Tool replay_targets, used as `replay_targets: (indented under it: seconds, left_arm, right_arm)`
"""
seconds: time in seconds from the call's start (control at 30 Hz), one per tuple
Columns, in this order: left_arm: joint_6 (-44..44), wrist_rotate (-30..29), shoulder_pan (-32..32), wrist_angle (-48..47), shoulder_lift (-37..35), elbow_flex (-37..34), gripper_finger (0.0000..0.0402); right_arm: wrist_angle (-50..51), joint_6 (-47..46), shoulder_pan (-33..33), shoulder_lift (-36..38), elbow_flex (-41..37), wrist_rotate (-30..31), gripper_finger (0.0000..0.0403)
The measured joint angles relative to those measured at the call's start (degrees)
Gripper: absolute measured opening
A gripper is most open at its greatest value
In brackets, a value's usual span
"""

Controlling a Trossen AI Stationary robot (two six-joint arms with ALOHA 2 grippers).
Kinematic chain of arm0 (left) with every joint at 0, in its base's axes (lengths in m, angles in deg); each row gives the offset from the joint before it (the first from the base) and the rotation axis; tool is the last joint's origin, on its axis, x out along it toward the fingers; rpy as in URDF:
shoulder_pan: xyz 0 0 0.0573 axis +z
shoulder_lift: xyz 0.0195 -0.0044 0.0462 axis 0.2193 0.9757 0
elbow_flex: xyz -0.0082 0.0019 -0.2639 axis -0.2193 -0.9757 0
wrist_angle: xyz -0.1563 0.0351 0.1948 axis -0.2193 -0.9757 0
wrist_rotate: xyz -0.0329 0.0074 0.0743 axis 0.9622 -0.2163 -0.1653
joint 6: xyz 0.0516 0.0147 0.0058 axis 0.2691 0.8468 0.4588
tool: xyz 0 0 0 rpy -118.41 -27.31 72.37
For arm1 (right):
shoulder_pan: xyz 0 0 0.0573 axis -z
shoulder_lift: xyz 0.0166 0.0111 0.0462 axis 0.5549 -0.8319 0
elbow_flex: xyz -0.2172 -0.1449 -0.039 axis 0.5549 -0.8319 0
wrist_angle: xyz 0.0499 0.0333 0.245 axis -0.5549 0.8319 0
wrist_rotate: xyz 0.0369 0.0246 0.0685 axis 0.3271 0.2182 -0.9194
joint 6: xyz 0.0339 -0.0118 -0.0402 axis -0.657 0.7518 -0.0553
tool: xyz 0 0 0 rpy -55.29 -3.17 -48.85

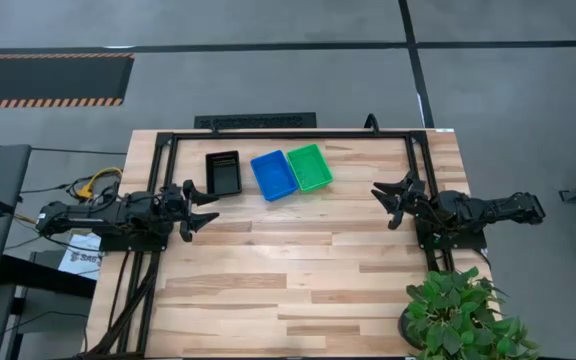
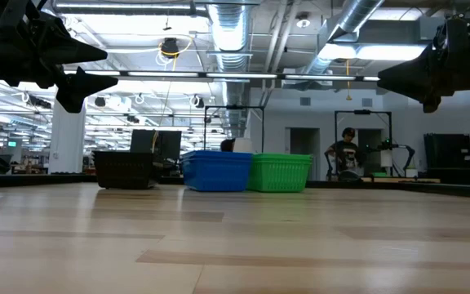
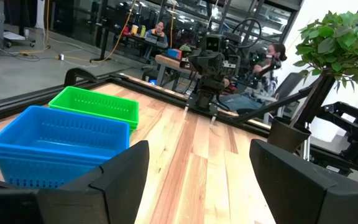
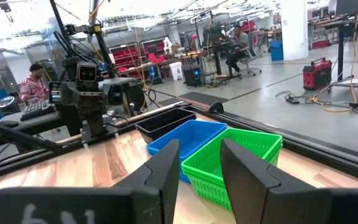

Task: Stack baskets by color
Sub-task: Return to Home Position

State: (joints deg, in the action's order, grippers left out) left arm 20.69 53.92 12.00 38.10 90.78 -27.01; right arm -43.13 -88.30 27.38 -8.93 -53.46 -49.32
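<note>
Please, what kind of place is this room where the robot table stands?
Probably a robotics lab in an open industrial hall: exposed ceiling ducts, a person at a far workstation behind the wooden table, and a hazard-striped floor marking.

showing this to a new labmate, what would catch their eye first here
Three basket stacks stand in a row along the far edge of the table: the black stack, the blue stack, the green stack. The left gripper and right gripper hang open and empty at opposite sides. A leafy potted plant sits at the near right corner.
</note>
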Motion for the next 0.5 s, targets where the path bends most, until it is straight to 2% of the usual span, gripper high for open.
replay_targets:
  seconds: [0.5]
  left_arm:
    - [0.0, 0.0, 0.0, 0.0, 0.0, 0.0, 0.0268]
  right_arm:
    - [0.0, 0.0, 0.0, 0.0, 0.0, 0.0, 0.0139]
